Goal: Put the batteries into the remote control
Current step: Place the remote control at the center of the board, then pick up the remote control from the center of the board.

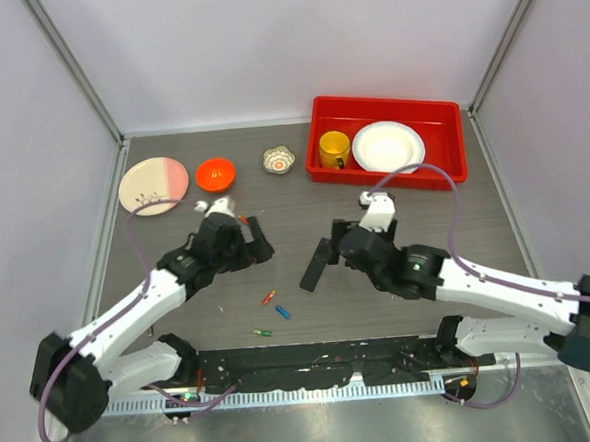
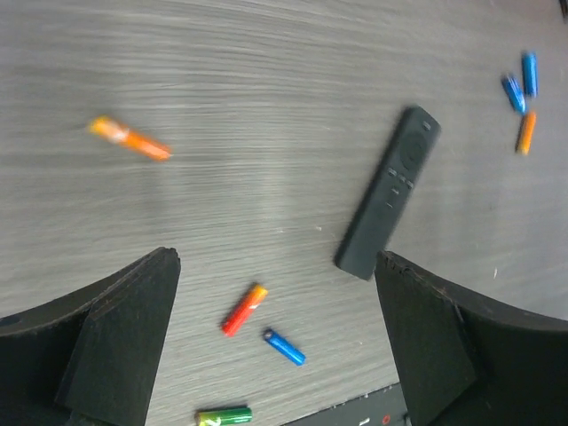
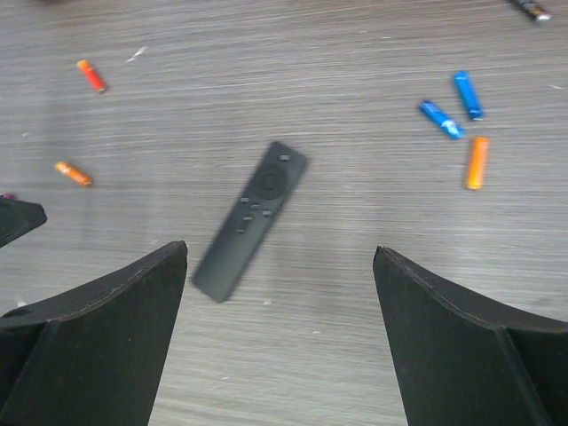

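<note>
Top external: looking down on a grey wood-grain table, catching the remote control lying slantwise near the middle, just beside the right gripper and a little apart from the left gripper. Picking out three of the batteries on the near side of the remote control: a red-and-orange battery, a blue battery and a green battery, all loose on the table, none touching another. Taking in, along the far edge, a pink-and-white plate, an orange bowl, a small patterned cup and a red tray holding a yellow mug and a white plate.

Left wrist: showing the left gripper spread wide and holding nothing, hanging above the table; finding the remote control button-side up ahead and to the right, the same three batteries low in the frame, a blurred orange battery off to the left, and a pair of blue batteries beside a second orange battery in the far right corner.

Right wrist: showing the right gripper likewise parted and empty, looking down at the remote control lying flat on the wood grain ahead of the opening, untouched, with a red battery at upper left and the pair of blue batteries and second orange battery at right.
</note>
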